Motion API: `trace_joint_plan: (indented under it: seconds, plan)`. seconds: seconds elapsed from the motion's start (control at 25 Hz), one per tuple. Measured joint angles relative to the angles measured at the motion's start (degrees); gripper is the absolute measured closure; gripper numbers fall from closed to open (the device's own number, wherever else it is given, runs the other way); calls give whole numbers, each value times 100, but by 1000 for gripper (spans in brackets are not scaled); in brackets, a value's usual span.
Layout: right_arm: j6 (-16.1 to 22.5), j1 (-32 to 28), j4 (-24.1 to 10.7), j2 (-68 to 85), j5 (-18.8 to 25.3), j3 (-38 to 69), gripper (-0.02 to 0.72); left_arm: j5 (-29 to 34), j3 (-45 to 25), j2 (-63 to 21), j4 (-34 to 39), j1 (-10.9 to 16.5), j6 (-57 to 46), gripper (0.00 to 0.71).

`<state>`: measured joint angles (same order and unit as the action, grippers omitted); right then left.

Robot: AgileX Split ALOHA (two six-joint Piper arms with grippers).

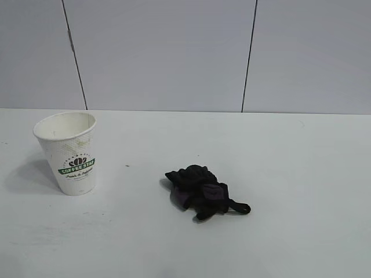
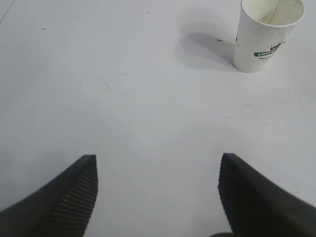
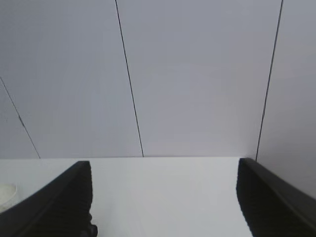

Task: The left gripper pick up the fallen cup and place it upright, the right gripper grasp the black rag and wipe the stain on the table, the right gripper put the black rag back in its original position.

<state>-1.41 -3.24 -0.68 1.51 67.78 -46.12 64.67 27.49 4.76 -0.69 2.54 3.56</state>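
The cup (image 1: 71, 152) stands upright on the white table (image 1: 290, 162) at the left; it also shows in the left wrist view (image 2: 265, 33), empty inside. The black rag (image 1: 204, 191) lies bunched near the table's middle, its thin tail pointing right. No brown stain shows anywhere on the table. Neither arm shows in the exterior view. My left gripper (image 2: 158, 158) is open and empty over bare table, well away from the cup. My right gripper (image 3: 164, 163) is open and empty, facing the back wall; a white cup rim (image 3: 6, 193) shows at that view's edge.
A grey panelled wall (image 1: 174, 52) with dark seams runs along the table's far edge. A tiny dark speck (image 1: 127, 165) lies on the table between cup and rag. Faint scuff marks (image 2: 276, 98) show on the table near the cup.
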Motion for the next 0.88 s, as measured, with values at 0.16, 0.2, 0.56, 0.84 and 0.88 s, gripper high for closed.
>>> trace_joint_plan:
  seconds: [0.16, 0.2, 0.56, 0.84, 0.88]
  plan:
    - [98, 0, -33, -6, -490, 1010, 147, 0, 0, 0, 0, 0, 0, 210]
    - [141, 0, -35, -6, -601, 1185, 147, 0, 0, 0, 0, 0, 0, 210]
    - [327, 0, -140, -21, -579, 1936, 147, 0, 0, 0, 0, 0, 0, 210]
    - [329, 0, -145, -21, -579, 1936, 147, 0, 0, 0, 0, 0, 0, 210]
    - [329, 0, -145, -21, -579, 1936, 147, 0, 0, 0, 0, 0, 0, 210]
